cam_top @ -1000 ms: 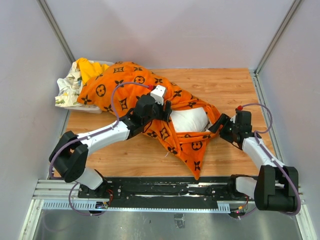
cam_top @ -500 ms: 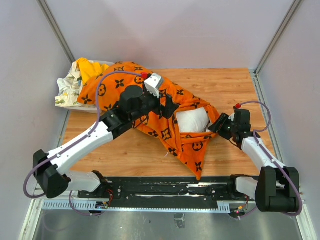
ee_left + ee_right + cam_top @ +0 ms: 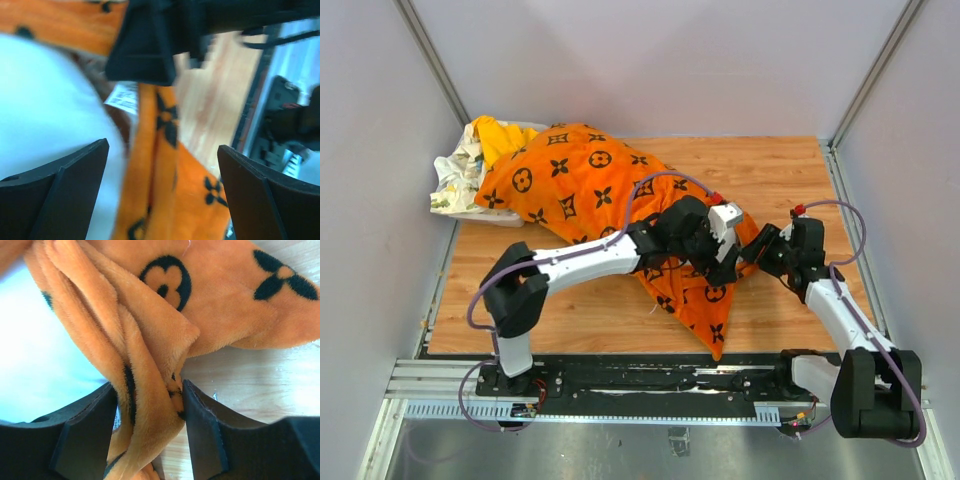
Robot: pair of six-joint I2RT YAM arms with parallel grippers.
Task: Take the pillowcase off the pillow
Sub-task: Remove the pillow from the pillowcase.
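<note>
Finds the pillowcase [image 3: 582,185] sprawled diagonally across the wooden desk [image 3: 775,170], from the far left corner down to a pointed tail near the front edge, bright orange under black flower and monogram prints.

Hides the pillow [image 3: 45,100] almost wholly from the overhead camera, under orange fabric and the left arm. Bares its plain white side only to the wrist cameras, at the case's open mouth on the right half of the desk.

Sets the left tool [image 3: 162,145] over that mouth with fingers spread wide, gripping nothing. Frames between them, in a blurred view, white pillow on the left and an orange hem with black prints down the middle. Tucks a small white printed label [image 3: 122,97] between the two.

Has the right tool [image 3: 147,387] part open around a thick, bunched fold of the pillowcase's edge, plush fabric between its fingers. Shows bare wood just to the right of that fold and white pillow to its left.

Places the two tools close together at the right end of the bundle, the right one on the outer side.

Puts a plain yellow cloth [image 3: 500,135] and a white floral-print cloth [image 3: 455,172] in a heap at the far left corner, touching the pillowcase's upper end.
</note>
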